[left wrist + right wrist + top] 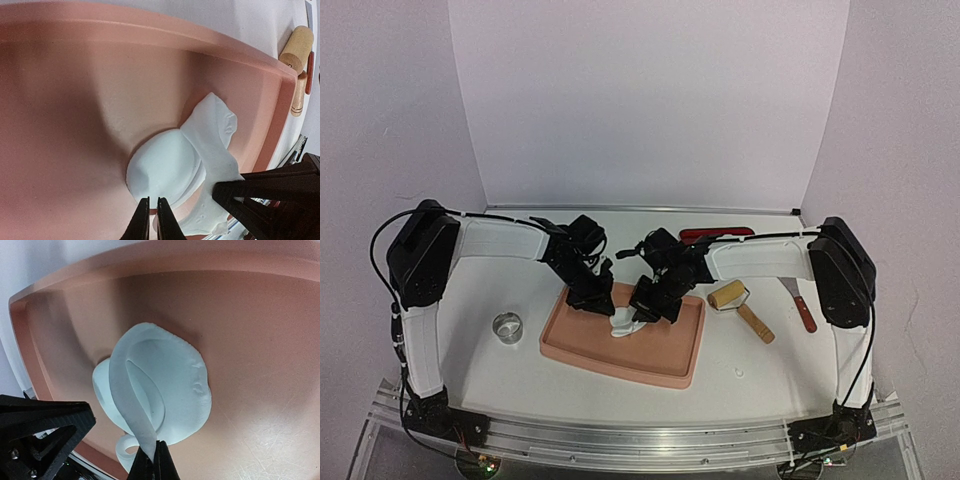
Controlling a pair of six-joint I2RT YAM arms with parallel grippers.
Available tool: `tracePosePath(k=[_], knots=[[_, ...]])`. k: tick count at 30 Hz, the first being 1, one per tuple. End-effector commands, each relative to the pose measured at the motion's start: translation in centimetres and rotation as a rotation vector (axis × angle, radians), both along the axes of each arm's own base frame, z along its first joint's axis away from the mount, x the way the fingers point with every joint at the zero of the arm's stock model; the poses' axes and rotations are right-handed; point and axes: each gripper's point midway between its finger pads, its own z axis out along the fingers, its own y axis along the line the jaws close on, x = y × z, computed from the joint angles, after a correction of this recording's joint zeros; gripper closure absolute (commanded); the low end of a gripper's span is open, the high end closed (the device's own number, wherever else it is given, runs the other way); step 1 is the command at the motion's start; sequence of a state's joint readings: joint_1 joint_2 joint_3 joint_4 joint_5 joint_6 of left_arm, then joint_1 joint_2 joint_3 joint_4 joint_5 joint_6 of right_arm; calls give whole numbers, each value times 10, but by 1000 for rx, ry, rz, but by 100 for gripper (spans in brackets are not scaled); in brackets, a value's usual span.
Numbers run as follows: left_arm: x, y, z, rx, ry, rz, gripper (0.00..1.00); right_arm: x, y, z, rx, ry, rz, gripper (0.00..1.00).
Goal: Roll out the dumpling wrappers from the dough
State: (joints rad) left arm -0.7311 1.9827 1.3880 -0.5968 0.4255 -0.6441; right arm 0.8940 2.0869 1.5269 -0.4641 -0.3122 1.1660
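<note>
Inside the pink tray [670,360] lies a round white dumpling wrapper [167,167], also seen in the right wrist view as a dumpling wrapper [101,385] partly behind the scrap. My left gripper [152,220] is at its near edge, not gripping it. The dough [185,385] is a holed scrap sheet. One strip of it rises into my right gripper [154,459], which is shut on it and lifts that edge off the tray. From the left wrist, the dough [215,130] stands up beside the wrapper. From above, both grippers [592,298] [642,312] meet over the dough [623,325].
A metal ring cutter [507,327] sits on the table left of the tray. A wooden rolling pin [740,305] and a red-handled scraper [800,303] lie to the right. A red object [715,235] rests at the back.
</note>
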Motion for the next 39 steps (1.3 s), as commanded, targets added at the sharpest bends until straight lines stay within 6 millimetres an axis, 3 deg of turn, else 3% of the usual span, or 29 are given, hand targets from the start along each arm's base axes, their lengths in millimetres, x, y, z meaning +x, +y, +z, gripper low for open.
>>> tracePosePath(k=[1, 9, 20, 27, 39], knots=[[10, -20, 10, -84, -22, -29, 92, 0, 4, 9, 14, -21, 19, 100], [11, -23, 19, -105, -42, -38, 92, -1, 4, 10, 18, -20, 23, 100], [12, -25, 7, -90, -33, -40, 92, 0, 7, 12, 24, -23, 27, 100], [9, -21, -12, -52, -11, -43, 93, 1, 6, 17, 27, -35, 23, 100], [6, -11, -15, -15, -21, -37, 93, 5, 1, 46, 43, -81, 13, 100]])
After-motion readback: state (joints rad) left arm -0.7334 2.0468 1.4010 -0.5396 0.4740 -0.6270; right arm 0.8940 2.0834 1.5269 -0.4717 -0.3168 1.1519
